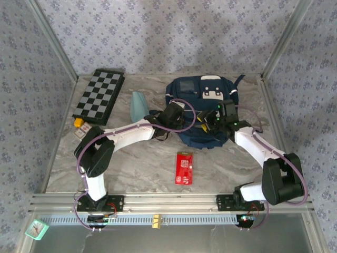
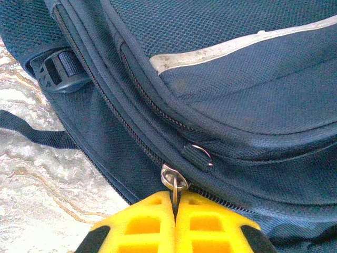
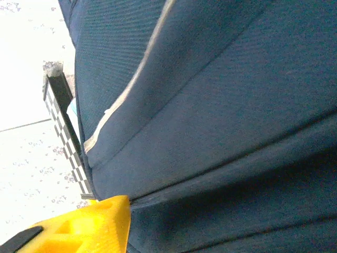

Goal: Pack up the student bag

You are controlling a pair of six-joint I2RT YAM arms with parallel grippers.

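Navy fabric with pale trim marks the student bag, which lies flat on the marble-patterned bench, against the far edge and right of its middle. Both of your arms reach onto its near side.

Your left end effector has its yellow fingers pressed together on the metal zipper pull of the bag's outer zip. The pull is pinched between the tips, just below a second small ring on the next seam. A black strap buckle sits at the bag's side, and a loose strap trails onto the bench.

Your right end effector is over the bag's near right part. One yellow finger lies against the fabric, and the jaws are partly spread.

The chessboard lies in the far left corner, with a pale blue item between it and the bag. A red packet lies toward the near edge, about mid-bench.
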